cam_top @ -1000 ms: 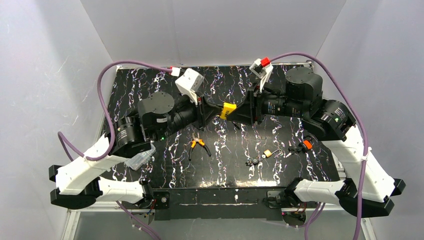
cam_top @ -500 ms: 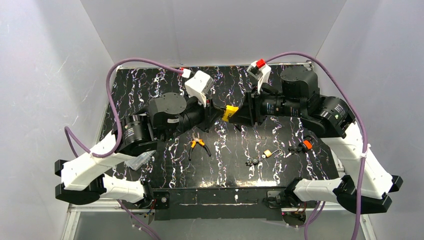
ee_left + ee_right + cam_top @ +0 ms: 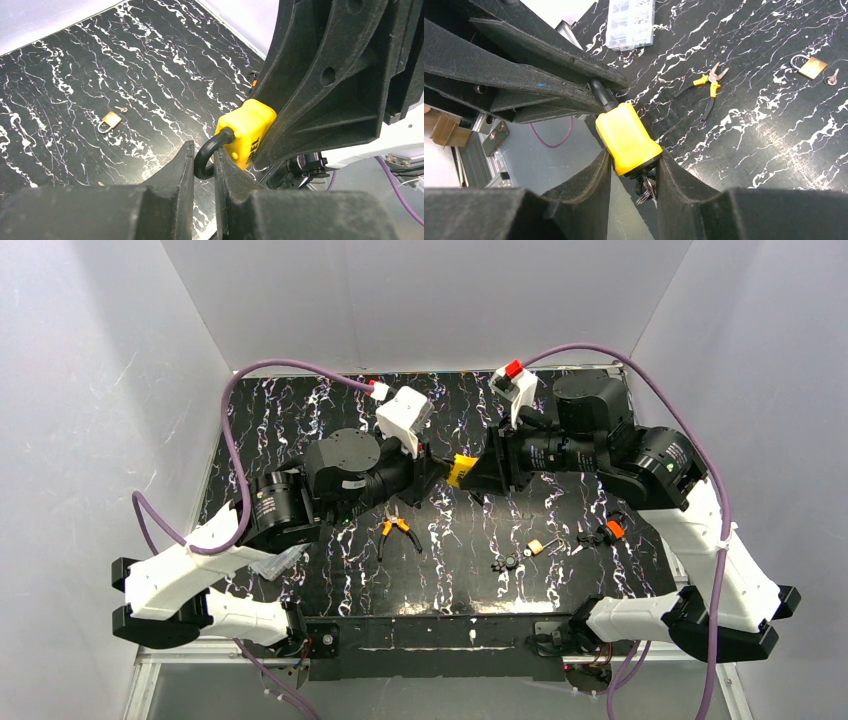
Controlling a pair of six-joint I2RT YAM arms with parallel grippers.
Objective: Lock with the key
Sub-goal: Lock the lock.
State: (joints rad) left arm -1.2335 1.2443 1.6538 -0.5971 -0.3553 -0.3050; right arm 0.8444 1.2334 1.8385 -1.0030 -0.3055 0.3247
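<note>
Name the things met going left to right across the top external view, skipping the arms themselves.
clear plastic box → orange-handled pliers → yellow padlock → small black object → small brass padlock → black and orange object

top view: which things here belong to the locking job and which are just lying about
For the job: yellow padlock, keys hanging under it, left gripper and right gripper, both holding it.

Lying about: pliers, brass padlock, loose key beside it, clear box.
</note>
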